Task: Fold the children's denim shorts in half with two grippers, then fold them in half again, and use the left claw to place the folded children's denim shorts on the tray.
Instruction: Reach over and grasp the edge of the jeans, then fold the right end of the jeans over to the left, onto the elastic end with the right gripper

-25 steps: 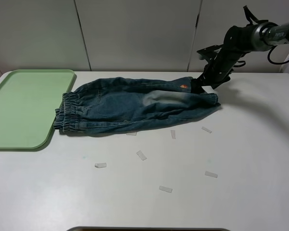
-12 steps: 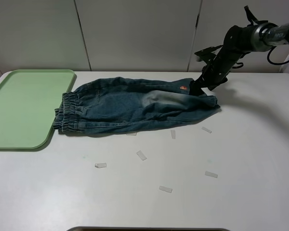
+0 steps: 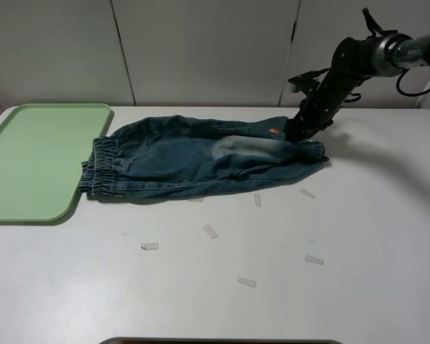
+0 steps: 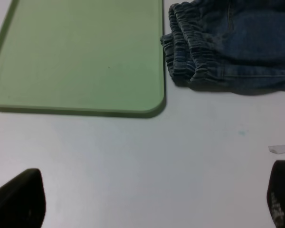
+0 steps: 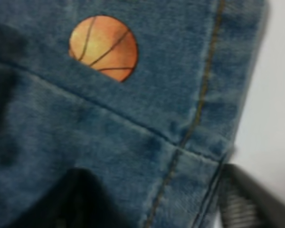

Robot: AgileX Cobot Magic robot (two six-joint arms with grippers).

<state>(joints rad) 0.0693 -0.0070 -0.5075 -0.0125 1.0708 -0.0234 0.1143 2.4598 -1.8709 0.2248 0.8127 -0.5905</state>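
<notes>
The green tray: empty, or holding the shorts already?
Empty: the tray is bare green; the denim shorts lie beside it on the table.

1 pr denim shorts [image 3: 186, 158], 1 tray [image 3: 29, 158], 7 tape bits [image 3: 211, 231], 1 table [image 3: 358, 229]

Denim shorts [image 3: 193, 154] flat, folded, waistband beside pale green tray [image 3: 29, 158]; right gripper [image 3: 295, 135] astride leg hem.

Left end effector [image 4: 149, 202] spread, right arm [image 3: 346, 69] angled down
</notes>
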